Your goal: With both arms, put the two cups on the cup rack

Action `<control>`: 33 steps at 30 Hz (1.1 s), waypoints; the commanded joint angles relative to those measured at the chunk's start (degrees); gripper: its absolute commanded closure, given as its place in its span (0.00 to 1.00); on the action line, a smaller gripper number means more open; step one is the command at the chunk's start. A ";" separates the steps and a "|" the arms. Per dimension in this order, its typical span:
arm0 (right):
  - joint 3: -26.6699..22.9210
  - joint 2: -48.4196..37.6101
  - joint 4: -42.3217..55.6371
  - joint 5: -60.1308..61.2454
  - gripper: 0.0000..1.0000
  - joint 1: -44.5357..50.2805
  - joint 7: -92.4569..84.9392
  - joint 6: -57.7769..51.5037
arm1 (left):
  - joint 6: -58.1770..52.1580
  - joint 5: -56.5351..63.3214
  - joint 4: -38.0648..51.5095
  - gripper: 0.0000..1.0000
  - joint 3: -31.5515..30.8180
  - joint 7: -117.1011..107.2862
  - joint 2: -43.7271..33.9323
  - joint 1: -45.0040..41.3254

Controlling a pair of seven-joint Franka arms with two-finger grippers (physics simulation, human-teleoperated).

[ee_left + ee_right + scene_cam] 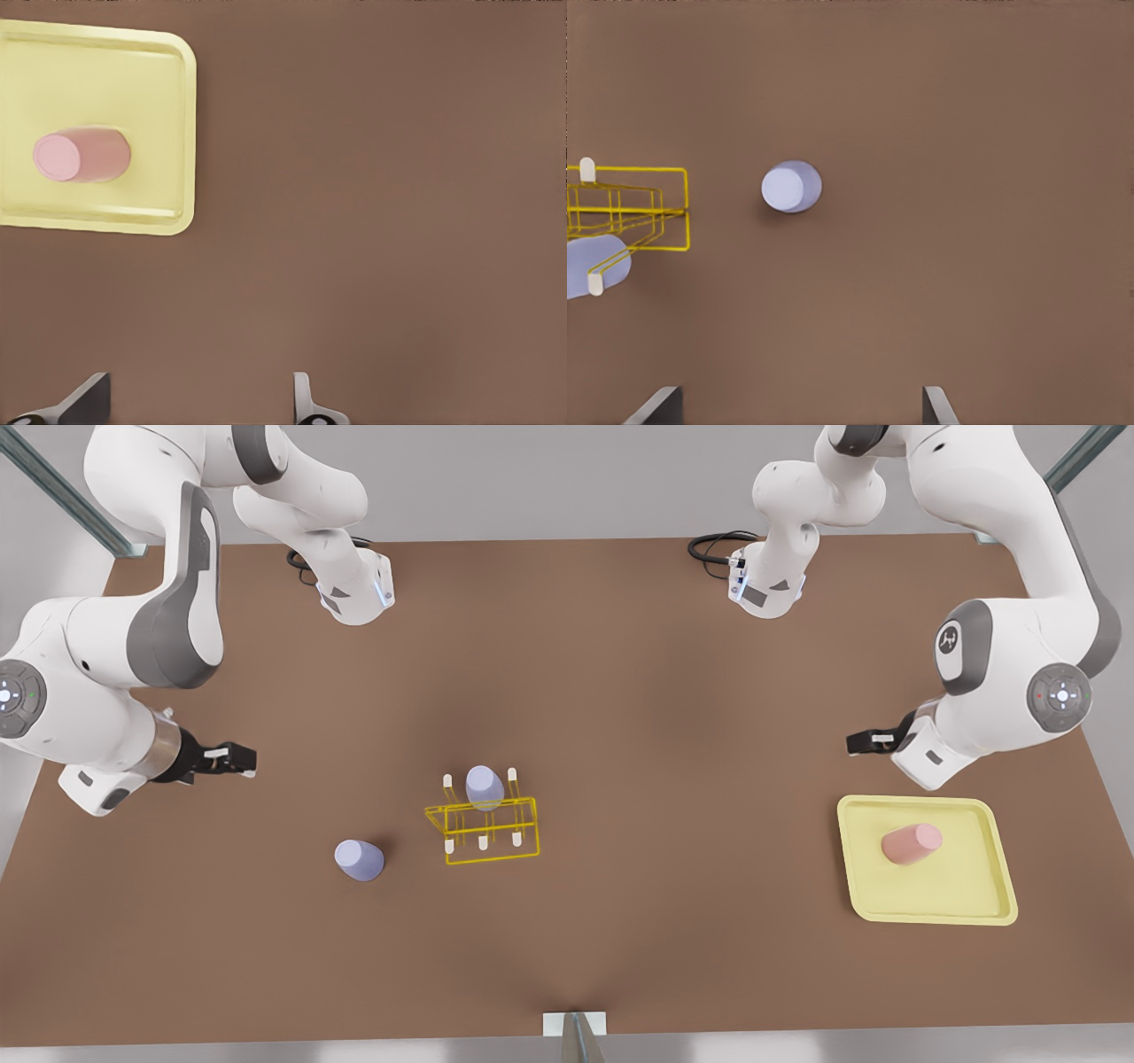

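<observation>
While both large white jointed arms hang above the brown table [620, 691], neither holds anything. The left gripper [866, 741], on the front view's right, is a small black two-finger tool reaching toward the table's middle from a bent wrist, just beside the far edge of the pale-yellow flat rimmed tray [930, 903]. In the left wrist view its fingertips [301, 394] stand wide apart over bare table, with the tray off to one side. The right gripper [237, 760], on the front view's left, points level toward the centre from a folded forearm; in the right wrist view its fingers [935, 403] are likewise spread wide, with nothing between them.

The pale pink handleless tapered tumbler [911, 842] stands upright near the middle of the tray, its flat end turned up. The pale lavender tapered tumbler [359, 860] stands on the bare table, near the rack on the front view's left and well apart from the right gripper; it shows a flat round top. A second, alike lavender tumbler [485, 786] already sits on the small bright-yellow thin-wire rack [485, 828], resting tilted among the white-tipped upright pegs at its far side. The rack stands near the table's centre, between the two arms.
</observation>
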 commanded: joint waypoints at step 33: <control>0.17 23.55 -14.53 4.10 0.00 5.90 9.01 40.96 | 25.15 -2.77 10.97 0.00 0.63 19.98 35.94 18.76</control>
